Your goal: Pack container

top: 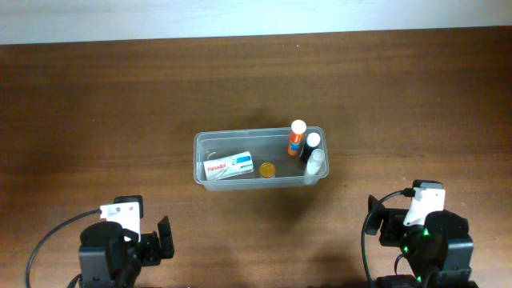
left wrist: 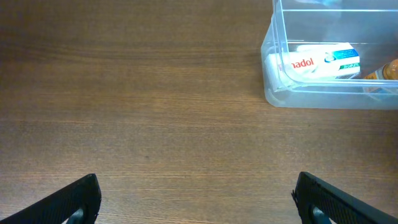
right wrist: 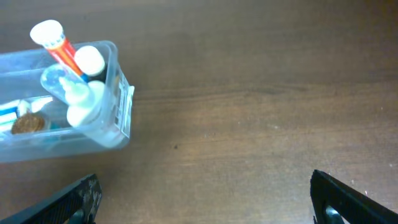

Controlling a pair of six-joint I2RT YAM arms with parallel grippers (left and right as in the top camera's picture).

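The clear plastic container (top: 204, 142) stands in the middle of the wooden table. Inside it lie a white Panadol box (top: 228, 166) and a small round amber item (top: 267, 169), and at its right end stand an orange tube with a white cap (top: 297, 138), a dark bottle with a white cap (top: 310, 147) and a clear bottle (top: 315, 164). The container also shows in the left wrist view (left wrist: 273, 93) and in the right wrist view (right wrist: 118, 106). My left gripper (left wrist: 198, 202) is open and empty near the front left. My right gripper (right wrist: 205, 199) is open and empty near the front right.
The table's far edge meets a white wall (top: 256, 16) at the top of the overhead view. Both arm bases sit at the front edge, left (top: 120, 240) and right (top: 420, 232).
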